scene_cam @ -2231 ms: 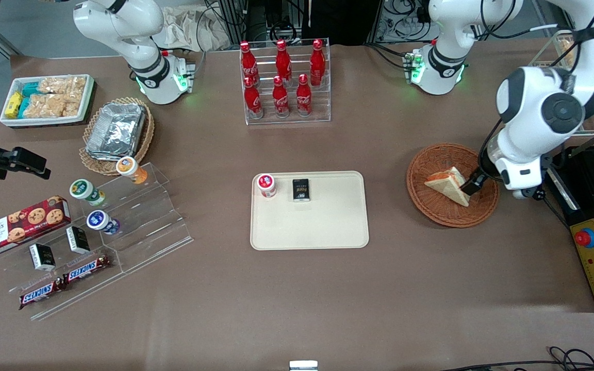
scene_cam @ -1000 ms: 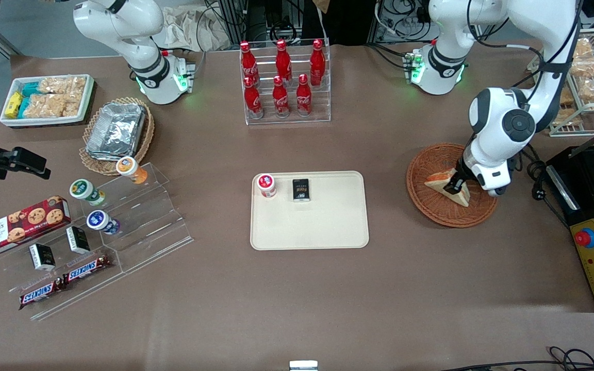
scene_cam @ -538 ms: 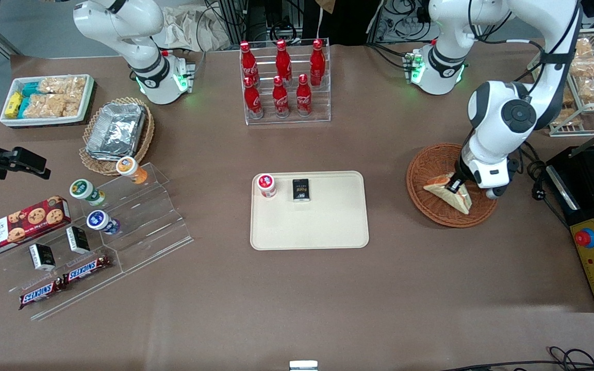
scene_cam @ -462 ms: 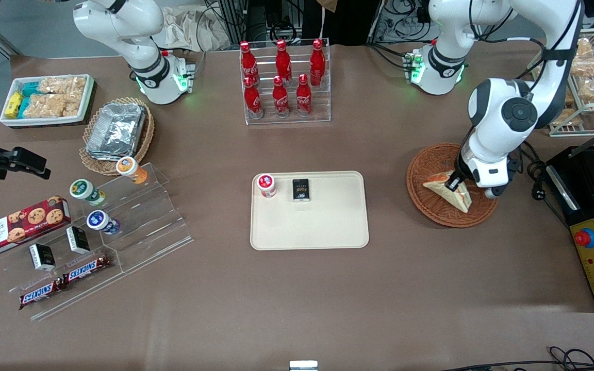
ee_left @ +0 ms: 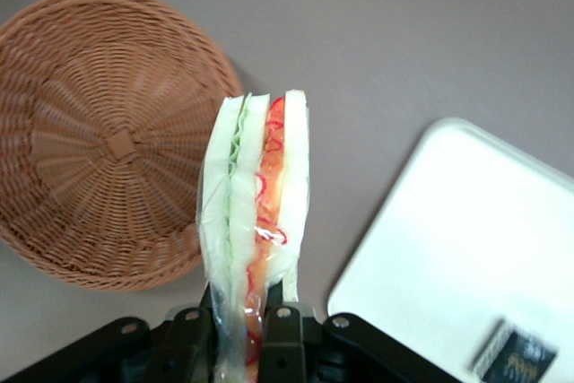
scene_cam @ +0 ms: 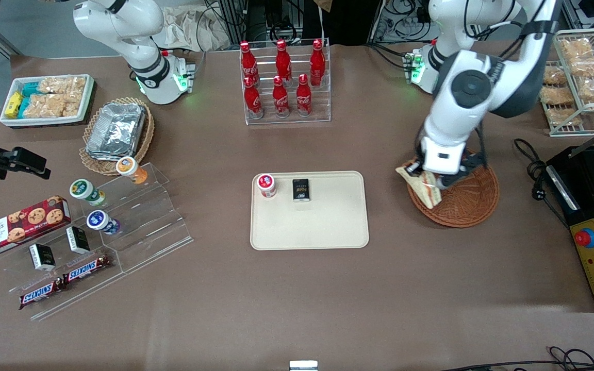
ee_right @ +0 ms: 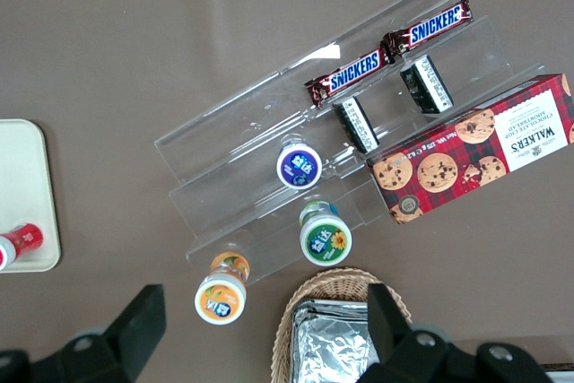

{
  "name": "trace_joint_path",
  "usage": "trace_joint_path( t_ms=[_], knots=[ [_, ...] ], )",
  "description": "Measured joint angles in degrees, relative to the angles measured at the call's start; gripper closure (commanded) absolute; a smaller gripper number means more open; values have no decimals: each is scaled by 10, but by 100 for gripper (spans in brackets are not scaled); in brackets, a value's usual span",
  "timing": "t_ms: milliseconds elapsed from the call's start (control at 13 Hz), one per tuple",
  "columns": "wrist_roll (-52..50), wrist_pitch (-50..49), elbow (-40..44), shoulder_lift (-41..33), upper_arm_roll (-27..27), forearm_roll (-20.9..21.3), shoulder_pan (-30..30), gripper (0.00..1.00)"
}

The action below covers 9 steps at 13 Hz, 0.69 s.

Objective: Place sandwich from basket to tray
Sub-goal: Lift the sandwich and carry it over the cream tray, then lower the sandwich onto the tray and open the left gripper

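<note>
So the gripper (ee_left: 244, 320) has its jaws clamped tight on the sandwich (ee_left: 254, 221), pinching it across both bread slices with the filling edge facing the wrist camera: green on one side, orange-red on the other, all under clear wrap. The sandwich stands on edge in the grip, up in the air, touching nothing else.

From the front, the gripper (scene_cam: 427, 179) and the sandwich (scene_cam: 423, 187) hang right over the basket (scene_cam: 469, 198), at the rim that faces the tray (scene_cam: 328, 226). The wedge pokes out a bit past that rim, over bare desk (scene_cam: 297, 309). The wrist camera shows the basket (ee_left: 99, 141) with nothing in it, just the woven bottom, and a corner of the tray (ee_left: 466, 239) a short way off from it.

Taking the basket as the landmark: the tray lies flat on the desk beside it, toward the parked arm's end, with a strip of desk between them. On the tray there's a little red-lidded cup (scene_cam: 266, 184) and a small black packet (scene_cam: 301, 189) side by side, both in the part of the tray farther from the front camera. The rest of the tray is bare cream plastic.

Farther from the front camera than the tray there's a clear rack of red cola bottles (scene_cam: 281, 77). Way off toward the parked arm's end sit the clear stepped stand (scene_cam: 137, 226) with the snack bars and cups, and the foil container (scene_cam: 116, 129) in its lighter basket.
</note>
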Motion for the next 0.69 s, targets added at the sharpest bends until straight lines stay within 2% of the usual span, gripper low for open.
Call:
trace_joint_path(
  t_ms=[231,538,692],
  knots=[
    [37,1,50,71,-73,57,-6,100],
    [64,31,145,230,-84,173,-50,100],
    [66,37,188,299,-84,219,-68,100]
  ],
)
